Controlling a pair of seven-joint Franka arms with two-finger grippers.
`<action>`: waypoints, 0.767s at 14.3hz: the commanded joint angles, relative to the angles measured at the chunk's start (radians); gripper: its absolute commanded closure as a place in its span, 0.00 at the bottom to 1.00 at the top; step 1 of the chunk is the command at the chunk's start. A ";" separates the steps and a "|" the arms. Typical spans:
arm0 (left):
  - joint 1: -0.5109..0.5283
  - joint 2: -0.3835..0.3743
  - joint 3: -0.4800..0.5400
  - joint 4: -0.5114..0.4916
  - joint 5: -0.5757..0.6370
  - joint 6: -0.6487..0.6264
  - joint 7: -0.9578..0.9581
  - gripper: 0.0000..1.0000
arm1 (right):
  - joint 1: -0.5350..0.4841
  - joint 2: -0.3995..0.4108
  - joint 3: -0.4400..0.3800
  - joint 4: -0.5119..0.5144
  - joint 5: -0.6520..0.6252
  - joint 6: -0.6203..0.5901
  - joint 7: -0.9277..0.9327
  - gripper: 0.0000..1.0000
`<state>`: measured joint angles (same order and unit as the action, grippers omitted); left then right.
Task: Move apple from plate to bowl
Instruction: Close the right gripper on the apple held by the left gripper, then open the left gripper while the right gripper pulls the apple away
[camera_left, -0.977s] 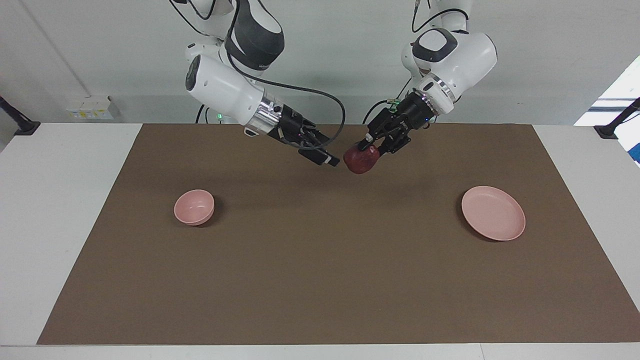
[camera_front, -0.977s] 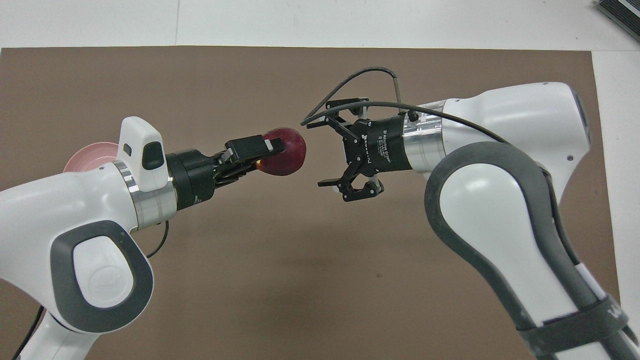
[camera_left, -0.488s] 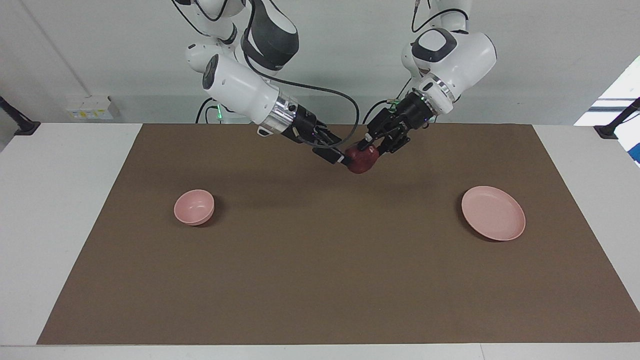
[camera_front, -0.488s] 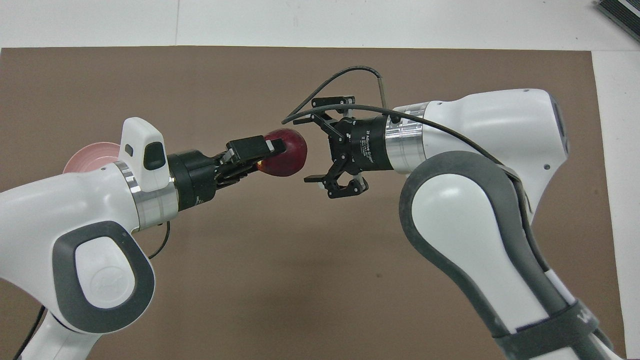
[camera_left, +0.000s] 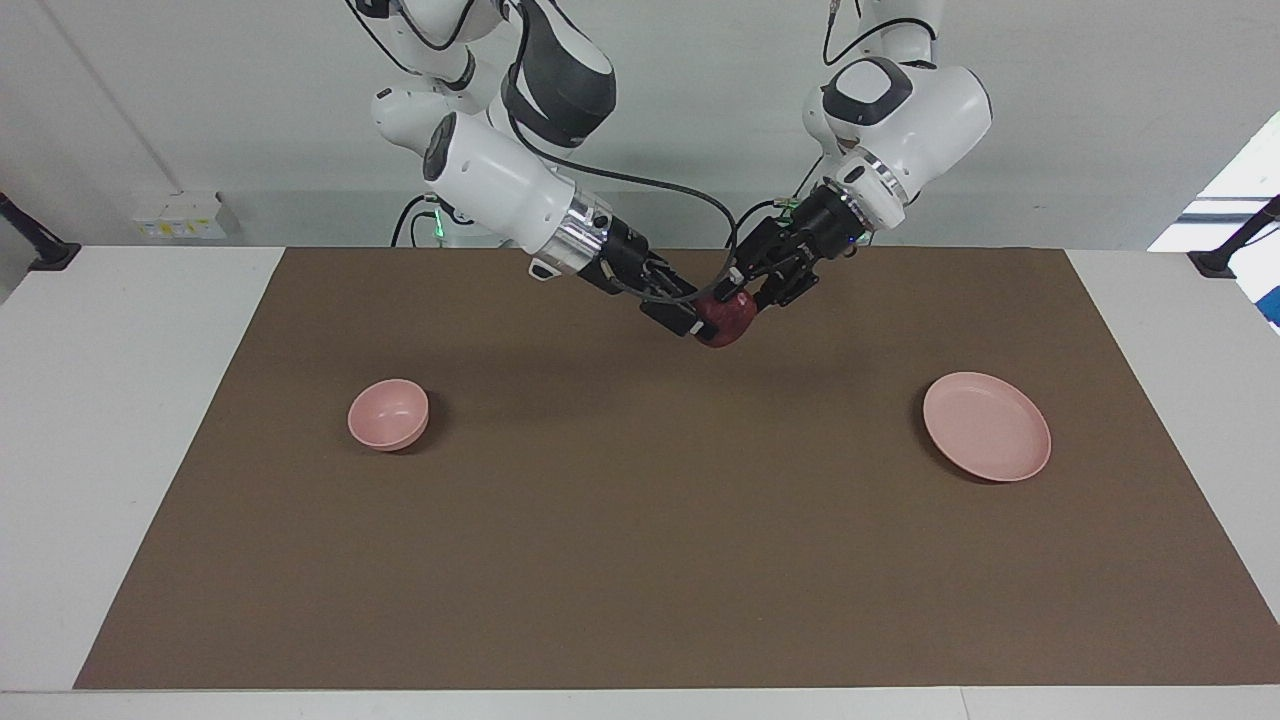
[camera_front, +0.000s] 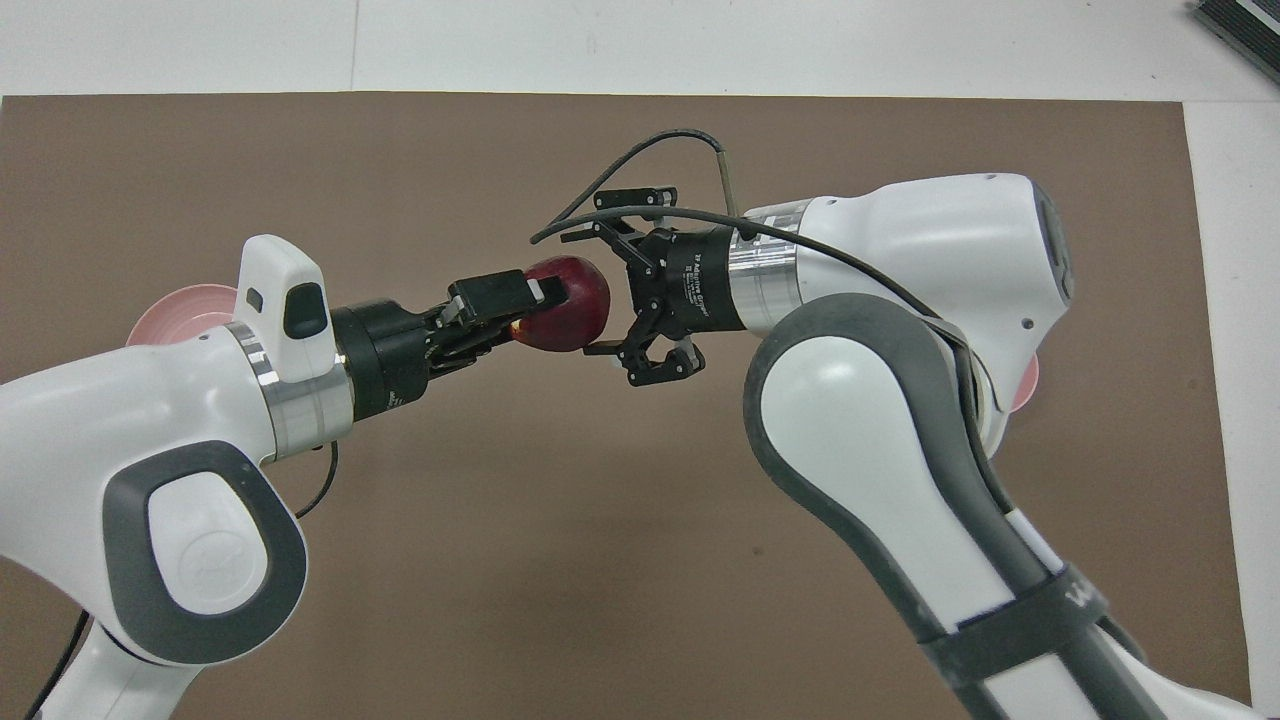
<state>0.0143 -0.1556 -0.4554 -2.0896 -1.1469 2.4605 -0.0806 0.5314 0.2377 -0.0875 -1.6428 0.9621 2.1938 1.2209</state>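
The dark red apple (camera_left: 727, 318) (camera_front: 572, 304) hangs in the air over the mat's middle, near the robots' edge. My left gripper (camera_left: 740, 293) (camera_front: 540, 302) is shut on it from the side. My right gripper (camera_left: 700, 313) (camera_front: 592, 294) is open, and its fingers reach around the apple's free side. Whether they touch it I cannot tell. The pink plate (camera_left: 987, 427) lies bare toward the left arm's end, and the overhead view shows only its edge (camera_front: 165, 310). The small pink bowl (camera_left: 388, 413) stands toward the right arm's end, a sliver (camera_front: 1028, 380) past the right arm.
A brown mat (camera_left: 640, 560) covers most of the white table (camera_left: 110, 420). A black cable (camera_left: 680, 195) loops from the right arm's wrist above the grippers. Both arms' forearms slope down over the mat's edge nearest the robots.
The right gripper has moved in toward the apple, staying open, until its fingers reach around it. The left gripper holds the apple in nearly the same spot.
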 joint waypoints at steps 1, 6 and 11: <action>-0.016 -0.025 0.004 -0.018 -0.008 0.011 -0.021 1.00 | 0.007 0.020 0.005 0.024 0.010 0.026 -0.017 0.00; -0.016 -0.025 0.004 -0.018 -0.008 0.011 -0.025 1.00 | 0.021 0.014 0.005 0.015 0.007 0.017 -0.015 0.00; -0.014 -0.025 0.004 -0.018 -0.008 0.011 -0.028 1.00 | 0.021 0.011 0.005 0.008 0.007 0.006 -0.023 0.90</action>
<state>0.0138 -0.1557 -0.4594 -2.0896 -1.1469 2.4604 -0.0917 0.5563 0.2423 -0.0874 -1.6392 0.9621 2.1955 1.2202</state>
